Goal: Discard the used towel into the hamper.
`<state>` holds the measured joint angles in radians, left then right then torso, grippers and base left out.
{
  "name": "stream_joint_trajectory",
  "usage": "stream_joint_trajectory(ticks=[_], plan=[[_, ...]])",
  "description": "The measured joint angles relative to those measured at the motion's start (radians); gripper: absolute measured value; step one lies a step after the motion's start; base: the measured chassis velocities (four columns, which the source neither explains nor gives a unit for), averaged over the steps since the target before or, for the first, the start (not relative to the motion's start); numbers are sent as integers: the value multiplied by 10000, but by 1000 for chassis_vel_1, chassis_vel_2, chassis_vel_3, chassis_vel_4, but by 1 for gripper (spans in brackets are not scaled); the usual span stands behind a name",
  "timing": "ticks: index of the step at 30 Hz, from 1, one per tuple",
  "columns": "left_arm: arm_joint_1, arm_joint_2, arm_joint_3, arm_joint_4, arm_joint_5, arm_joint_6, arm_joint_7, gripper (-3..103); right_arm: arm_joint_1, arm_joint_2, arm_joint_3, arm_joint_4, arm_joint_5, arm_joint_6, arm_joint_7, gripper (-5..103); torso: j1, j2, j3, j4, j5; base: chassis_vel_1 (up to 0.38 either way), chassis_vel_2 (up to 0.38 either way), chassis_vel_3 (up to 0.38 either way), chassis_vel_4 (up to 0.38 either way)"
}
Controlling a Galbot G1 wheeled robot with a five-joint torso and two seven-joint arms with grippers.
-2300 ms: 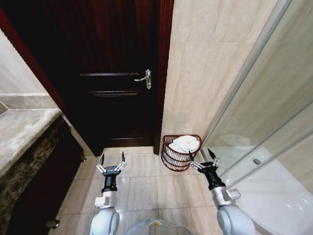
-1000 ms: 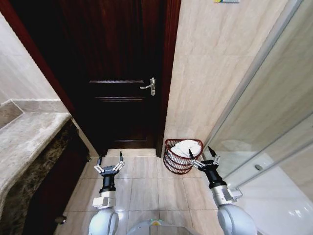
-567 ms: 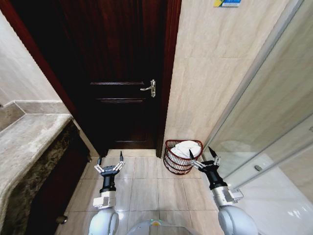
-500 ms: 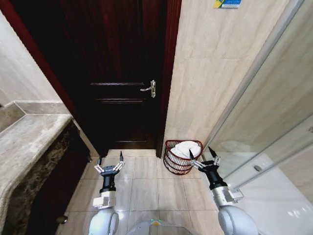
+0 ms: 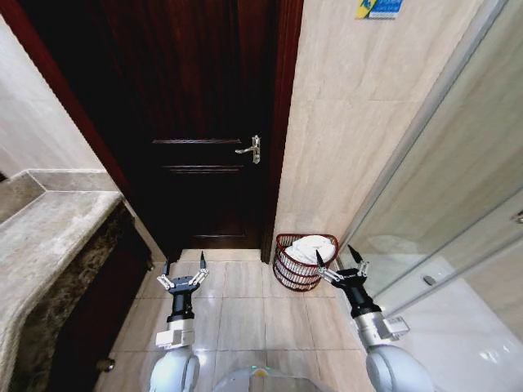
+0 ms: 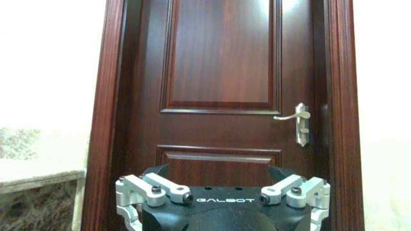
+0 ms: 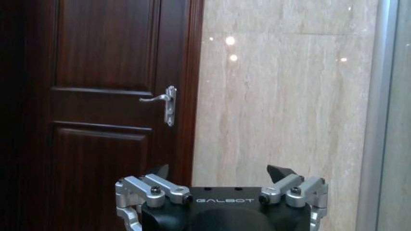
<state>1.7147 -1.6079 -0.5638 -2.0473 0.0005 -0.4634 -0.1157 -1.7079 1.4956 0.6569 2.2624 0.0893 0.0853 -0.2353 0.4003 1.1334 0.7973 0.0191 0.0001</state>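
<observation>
The hamper (image 5: 299, 270), a small round reddish-brown ribbed basket, stands on the tiled floor against the beige wall, right of the door. A white towel (image 5: 313, 247) lies bunched inside it, rising above the rim. My right gripper (image 5: 337, 263) is open and empty, raised just in front and right of the hamper. My left gripper (image 5: 184, 267) is open and empty over the floor tiles, well left of the hamper. Both wrist views look past the gripper bases at the door and wall.
A dark wooden door (image 5: 204, 122) with a silver handle (image 5: 251, 150) faces me. A marble counter (image 5: 41, 245) with a dark cabinet runs along the left. A glass shower partition (image 5: 441, 212) closes off the right. Beige floor tiles (image 5: 245, 306) lie between.
The head view has tilted upward, so the door and wall now show lower down and a blue sign has come into view at the top. The towel stays in the hamper and both grippers stay open.
</observation>
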Motion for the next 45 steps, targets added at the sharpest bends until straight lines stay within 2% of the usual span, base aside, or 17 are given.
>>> stream_joint_trajectory(ticks=[5, 9, 30, 45], plan=[[2, 0, -23, -3, -7, 20, -14, 100, 60, 15, -4, -77, 25, 120, -16, 100, -5, 30, 10, 2, 0, 107, -125, -122, 131], [-4, 0, -65, -16, -20, 64, -41, 100, 18, 16, -7, -77, 46, 145, -36, 100, 65, 199, 103, 1, 0, 72, -71, -65, 62], [31, 14, -76, -69, -177, 204, -55, 100, 37, 22, -38, -74, -23, 78, -56, 100, 634, 1409, 770, 1, -1, -7, 8, 8, -13], [-21, 19, -19, -22, 140, 130, -347, 100, 57, -7, -69, 58, -48, -102, -96, 100, 740, 1643, 897, 2, -1, 0, 0, 0, 0]])
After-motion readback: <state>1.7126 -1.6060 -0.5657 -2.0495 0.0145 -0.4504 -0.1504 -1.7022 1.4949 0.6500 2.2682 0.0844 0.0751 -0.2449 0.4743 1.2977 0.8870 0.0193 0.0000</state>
